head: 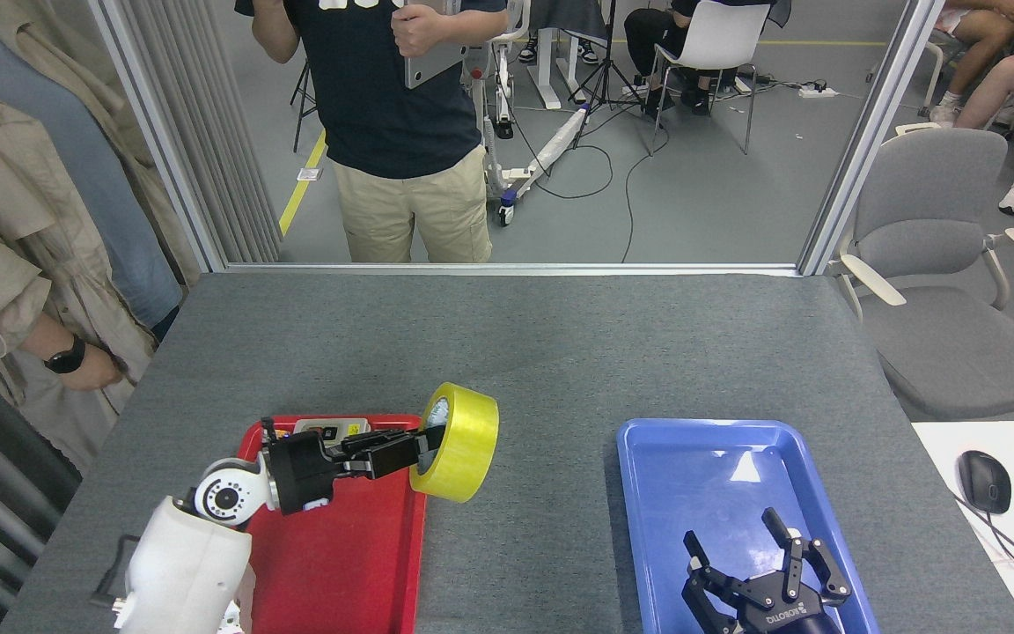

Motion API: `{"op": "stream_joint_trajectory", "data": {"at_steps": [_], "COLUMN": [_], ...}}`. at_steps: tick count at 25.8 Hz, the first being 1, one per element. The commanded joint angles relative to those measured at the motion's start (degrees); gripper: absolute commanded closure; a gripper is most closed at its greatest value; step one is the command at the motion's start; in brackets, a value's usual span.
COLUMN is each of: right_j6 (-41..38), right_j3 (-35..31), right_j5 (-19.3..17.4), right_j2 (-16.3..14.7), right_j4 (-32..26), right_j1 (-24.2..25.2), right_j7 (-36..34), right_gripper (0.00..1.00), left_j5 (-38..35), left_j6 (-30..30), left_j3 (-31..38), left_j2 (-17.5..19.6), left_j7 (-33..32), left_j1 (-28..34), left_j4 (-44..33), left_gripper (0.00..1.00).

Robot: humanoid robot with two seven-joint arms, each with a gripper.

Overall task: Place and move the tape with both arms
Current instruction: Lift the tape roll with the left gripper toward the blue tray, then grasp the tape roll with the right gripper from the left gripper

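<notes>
The tape (463,440), a wide glossy yellow roll, hangs on edge above the right rim of the red tray (340,563). My left gripper (426,440) reaches in from the lower left and is shut on the roll's wall, one finger inside the core. Low over the blue tray (701,458), my right gripper (758,550) stands open with its black fingers spread and nothing between them.
A grey switch box (331,430) lies at the red tray's far end, partly behind my left gripper. A person in a dark shirt (401,114) stands past the table's far edge, another person's hand (89,370) is at the left. A grey chair (938,264) stands at the right.
</notes>
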Motion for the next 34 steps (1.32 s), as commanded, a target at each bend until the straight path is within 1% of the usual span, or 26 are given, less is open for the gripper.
{"op": "stream_joint_trajectory", "data": {"at_steps": [1, 4, 6, 10, 15, 18, 20, 22, 25, 28, 30, 31, 34], "right_j6": [-11.17, -20.22, -22.07, -20.84, -19.61, -18.03, -16.8, -16.18, -13.81, -13.63, -13.63, -13.63, -13.46], "right_j3": [0.07, 1.74, 4.73, 10.0, 14.13, 15.89, 16.86, 18.09, 20.11, 20.55, 21.17, 21.52, 21.6], "right_j5": [0.08, 0.78, 1.75, 2.19, 2.71, 3.77, 3.86, 4.65, 5.17, 6.14, 6.32, 6.32, 6.32], "right_j2": [-0.94, -3.22, -4.01, -4.01, -3.49, -2.87, -2.61, -2.35, -1.38, -1.29, -1.55, -1.64, -1.64], "right_j4": [-0.24, -0.6, -0.86, -0.68, 0.02, 0.02, 0.11, 0.19, 0.2, 0.2, 0.2, 0.2, 0.2], "right_j1": [-0.16, -1.21, -2.8, -6.23, -6.84, -6.93, -7.19, -8.69, -9.48, -9.65, -9.48, -9.3, -8.95], "right_j7": [-2.17, -2.52, -2.52, -2.52, -2.52, -2.52, -2.52, -2.52, -2.52, -2.52, -2.7, -2.96, -4.1], "right_gripper": [0.0, 0.0, 0.0, 0.0, 0.01, 0.02, 0.04, 0.05, 0.05, 0.07, 0.14, 0.22, 0.49], "left_j5": [3.6, 3.33, 3.33, 3.42, 3.33, 3.24, 3.33, 3.33, 3.33, 3.33, 3.33, 3.33, 3.51], "left_j6": [-1.11, -1.11, -1.11, -1.11, -1.11, -1.11, -1.11, -1.11, -1.11, -1.11, -1.11, -1.11, -1.11], "left_j3": [-0.12, -1.97, -2.32, -2.32, -2.32, -2.93, -3.64, -3.81, -4.16, -5.31, -5.48, -5.48, -5.48], "left_j2": [-5.33, -8.32, -9.9, -10.61, -10.61, -10.61, -10.61, -10.61, -10.69, -11.13, -11.49, -11.49, -11.57], "left_j7": [-0.03, -0.12, -0.12, -0.12, -0.2, -0.2, -0.2, -0.12, -0.12, -0.12, -0.12, -0.12, -0.12], "left_j1": [0.11, 0.55, 1.07, 1.25, 2.39, 2.74, 3.45, 4.85, 5.03, 5.03, 5.12, 5.2, 5.2], "left_j4": [7.16, 9.18, 9.53, 8.74, 6.9, 6.37, 4.52, 2.85, 2.59, 2.68, 3.03, 3.12, 3.12], "left_gripper": [1.0, 1.0, 1.0, 1.0, 1.0, 1.0, 1.0, 1.0, 1.0, 1.0, 1.0, 1.0, 1.0]}}
